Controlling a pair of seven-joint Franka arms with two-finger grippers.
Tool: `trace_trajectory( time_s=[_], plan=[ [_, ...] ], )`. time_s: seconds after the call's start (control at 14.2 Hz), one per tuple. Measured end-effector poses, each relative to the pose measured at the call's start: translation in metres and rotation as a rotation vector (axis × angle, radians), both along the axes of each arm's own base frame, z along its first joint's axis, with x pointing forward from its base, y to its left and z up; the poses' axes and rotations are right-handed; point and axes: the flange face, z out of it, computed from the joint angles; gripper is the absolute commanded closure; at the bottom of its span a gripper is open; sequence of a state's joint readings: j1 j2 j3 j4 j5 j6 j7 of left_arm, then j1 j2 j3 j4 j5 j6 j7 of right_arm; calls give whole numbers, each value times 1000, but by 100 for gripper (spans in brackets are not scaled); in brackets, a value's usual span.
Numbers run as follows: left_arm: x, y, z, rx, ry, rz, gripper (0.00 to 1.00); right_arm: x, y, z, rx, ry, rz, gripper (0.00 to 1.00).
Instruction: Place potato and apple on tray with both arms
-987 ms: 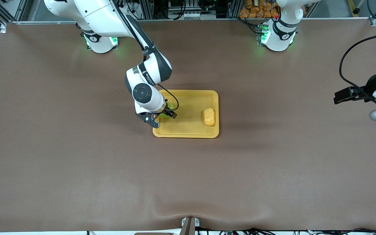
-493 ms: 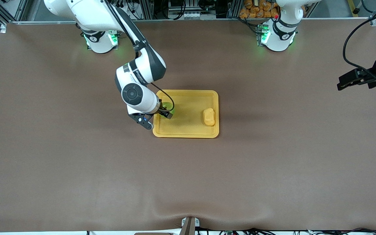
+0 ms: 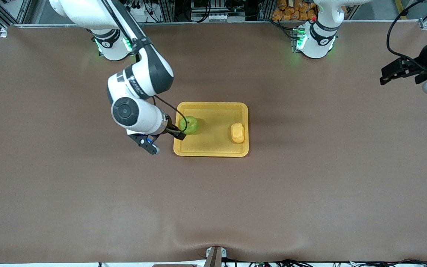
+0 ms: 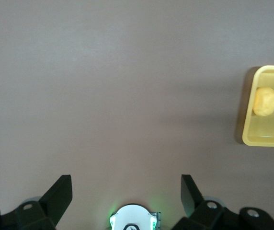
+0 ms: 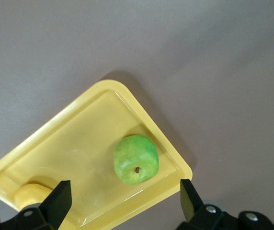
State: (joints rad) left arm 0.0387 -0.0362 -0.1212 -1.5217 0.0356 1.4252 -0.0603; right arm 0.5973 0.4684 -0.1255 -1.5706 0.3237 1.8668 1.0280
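Green against the yellow-orange tray (image 3: 213, 150), the apple (image 3: 189, 124) is seen resting at the end toward the right arm, the potato (image 3: 237, 132) at the other. Both placements are judged done. The right gripper (image 3: 166, 138), fingers wide, hangs over the tray's edge; the left gripper (image 4: 126, 192), fingers also wide, is held over bare surface (image 3: 310, 193). Only retreat is called for.

The front camera looks down from high across the tabletop (image 3: 87, 193). Both wrist cameras face downward, and all three views share the tray (image 3: 213, 152) (image 4: 246, 139) (image 5: 142, 112).
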Motion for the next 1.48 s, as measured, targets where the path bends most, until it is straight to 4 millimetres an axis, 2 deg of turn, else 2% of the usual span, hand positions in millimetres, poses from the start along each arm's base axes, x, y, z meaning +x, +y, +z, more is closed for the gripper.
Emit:
trace_trajectory(
  time_s=[0.28,0.49,0.78,1.13,1.34,1.48],
  plan=[
    [-1,-2,-4,-10,12,-1,0,17,-18,28,10,-2,-21,0],
    [-3,3,-5,-9,27,8,0,30,-40,55,24,13,8,0],
    [-4,10,-5,-9,38,21,0,38,-63,86,27,45,24,0],
    [-6,10,-3,-8,36,22,0,50,-108,108,23,72,-26,0],
    [-6,10,-3,-8,36,22,0,54,-134,137,29,66,-49,0],
    [-6,10,-3,-8,36,22,0,57,-146,150,33,54,-64,0]
  ],
)
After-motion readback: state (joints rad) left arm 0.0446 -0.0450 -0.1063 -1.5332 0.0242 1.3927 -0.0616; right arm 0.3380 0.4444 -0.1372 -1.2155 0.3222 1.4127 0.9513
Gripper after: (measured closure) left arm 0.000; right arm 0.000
